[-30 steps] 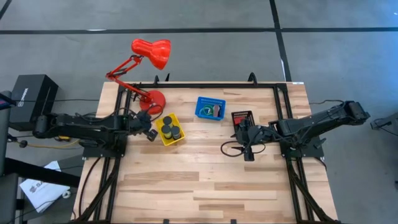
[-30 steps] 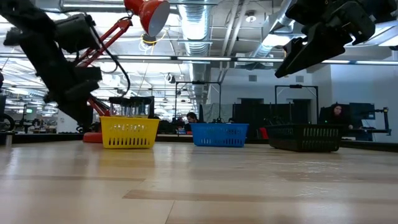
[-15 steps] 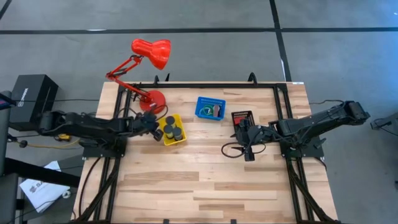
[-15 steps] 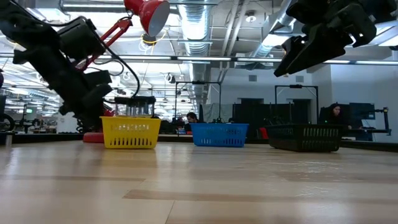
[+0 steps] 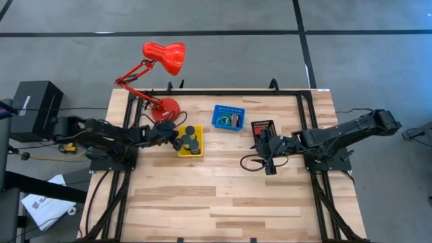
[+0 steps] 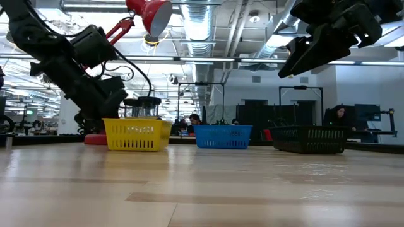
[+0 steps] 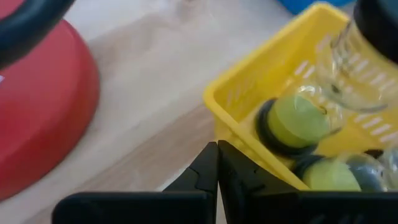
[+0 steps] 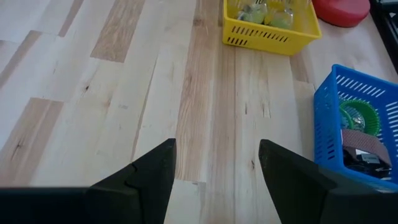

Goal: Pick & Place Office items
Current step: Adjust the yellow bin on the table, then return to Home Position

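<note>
The yellow basket (image 5: 190,141) stands on its base on the table and holds clear jars with black lids and yellow-green contents. My left gripper (image 5: 177,139), shut (image 7: 217,149), is at the basket's side toward the table's left edge. My right gripper (image 5: 264,157) is open (image 8: 217,152) and hangs above the table near the black basket (image 5: 263,127), holding nothing. The blue basket (image 5: 228,117) holds a green piece (image 8: 356,118) and a brownish bar (image 8: 364,142). A red block shows in the black basket. My left gripper has its shut fingertips (image 7: 210,163) against the outer wall of the yellow basket, near a lower corner (image 7: 219,127). It slants down from the table's left side. The basket stands on the table.
The red desk lamp's base (image 5: 166,109) sits just beyond the left gripper, its head (image 5: 165,56) past the far edge. The three baskets line up across the far half of the table. Bare wood (image 5: 216,196) fills the near half.
My left gripper has moved toward the table's right edge, up to the yellow basket. The basket has slid a little to the right along the table and turned slightly. My right arm has kept still.
</note>
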You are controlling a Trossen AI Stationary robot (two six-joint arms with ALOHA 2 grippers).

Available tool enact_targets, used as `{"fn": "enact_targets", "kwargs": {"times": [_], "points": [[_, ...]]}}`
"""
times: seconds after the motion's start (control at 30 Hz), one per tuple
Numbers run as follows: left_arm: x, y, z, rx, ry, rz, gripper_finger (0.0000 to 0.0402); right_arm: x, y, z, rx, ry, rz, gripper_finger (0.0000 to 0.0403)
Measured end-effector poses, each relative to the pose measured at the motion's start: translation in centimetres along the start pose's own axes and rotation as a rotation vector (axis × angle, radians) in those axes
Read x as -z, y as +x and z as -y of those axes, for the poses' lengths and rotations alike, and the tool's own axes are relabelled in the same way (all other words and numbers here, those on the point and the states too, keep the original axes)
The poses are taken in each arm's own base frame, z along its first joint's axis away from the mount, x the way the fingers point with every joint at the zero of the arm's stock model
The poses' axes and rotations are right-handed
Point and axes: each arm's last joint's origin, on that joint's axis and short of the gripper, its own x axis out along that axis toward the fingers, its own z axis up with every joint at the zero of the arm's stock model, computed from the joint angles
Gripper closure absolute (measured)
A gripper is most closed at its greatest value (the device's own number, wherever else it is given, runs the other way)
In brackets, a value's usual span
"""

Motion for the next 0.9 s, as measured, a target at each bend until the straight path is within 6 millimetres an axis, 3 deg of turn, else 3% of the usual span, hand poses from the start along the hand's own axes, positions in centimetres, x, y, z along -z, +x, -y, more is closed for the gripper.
{"fn": "enact_targets", "kwargs": {"times": [0.37,0.57,0.77,0.9], "points": [[-1.9,-3.5,-0.7,0.011,-0.004,0.150,0.0401,0.0,-0.1,0.1,0.004,0.019,0.000,0.0181],[-3.0,-5.9,-1.1,0.113,0.004,0.257,0.0401,-0.1,-0.9,0.7,0.020,0.040,0.026,0.0181],[-3.9,-8.3,-1.3,0.266,0.036,0.372,0.0401,-0.3,-2.7,1.2,0.028,0.000,0.087,0.0191],[-4.1,-9.6,-1.4,0.390,0.156,0.435,0.0401,-0.3,-4.7,1.8,0.048,-0.006,0.165,0.0208]]}}
